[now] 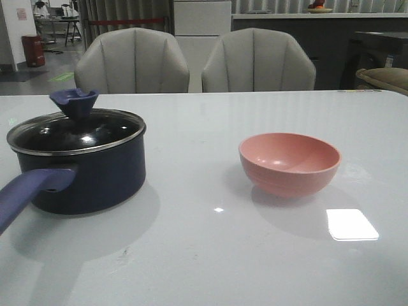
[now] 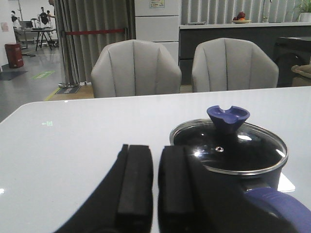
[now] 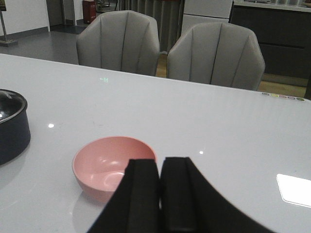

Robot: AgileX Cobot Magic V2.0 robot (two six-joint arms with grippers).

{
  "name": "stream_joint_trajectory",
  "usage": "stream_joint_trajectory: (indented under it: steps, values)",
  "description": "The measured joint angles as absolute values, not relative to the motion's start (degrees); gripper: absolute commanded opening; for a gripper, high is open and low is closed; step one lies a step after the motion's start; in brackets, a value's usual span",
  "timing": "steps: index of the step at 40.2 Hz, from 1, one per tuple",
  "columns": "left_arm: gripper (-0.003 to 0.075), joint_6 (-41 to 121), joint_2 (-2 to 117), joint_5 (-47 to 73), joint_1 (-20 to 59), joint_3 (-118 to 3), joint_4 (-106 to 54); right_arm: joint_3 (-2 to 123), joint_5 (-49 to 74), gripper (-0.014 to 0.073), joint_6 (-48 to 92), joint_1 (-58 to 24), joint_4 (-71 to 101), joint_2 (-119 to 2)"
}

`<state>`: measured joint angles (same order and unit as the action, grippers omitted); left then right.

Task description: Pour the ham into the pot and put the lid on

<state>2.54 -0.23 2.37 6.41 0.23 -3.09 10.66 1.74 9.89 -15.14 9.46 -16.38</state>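
Note:
The dark navy pot (image 1: 89, 175) stands at the left of the table, its purple-blue handle (image 1: 29, 191) pointing toward the front left. The glass lid (image 1: 76, 131) with silver rim and navy knob (image 1: 74, 102) sits on it. It also shows in the left wrist view (image 2: 228, 150). The pink bowl (image 1: 290, 162) stands at the right, empty; the right wrist view shows it too (image 3: 109, 165). No ham shows; the pot's inside is hidden under the lid. My left gripper (image 2: 155, 182) is shut and empty, near the pot's handle. My right gripper (image 3: 159, 191) is shut and empty, just short of the bowl.
Two grey chairs (image 1: 131, 60) (image 1: 258, 60) stand behind the table's far edge. A bright window reflection (image 1: 352, 224) lies on the white table (image 1: 204, 255) front right. Neither arm shows in the front view.

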Motion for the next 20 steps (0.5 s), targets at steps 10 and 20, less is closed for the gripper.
stream_joint_trajectory:
  steps: [10, 20]
  values:
    - [0.0133, 2.54, -0.23, 1.98, 6.41, 0.23, -3.09, 10.66, 1.74, 0.015, 9.89, -15.14, 9.46, -16.38]
    - [0.0133, 2.54, -0.23, 1.98, 6.41, 0.23, -3.09, 10.66, 1.74, 0.015, 9.89, -15.14, 9.46, -16.38]
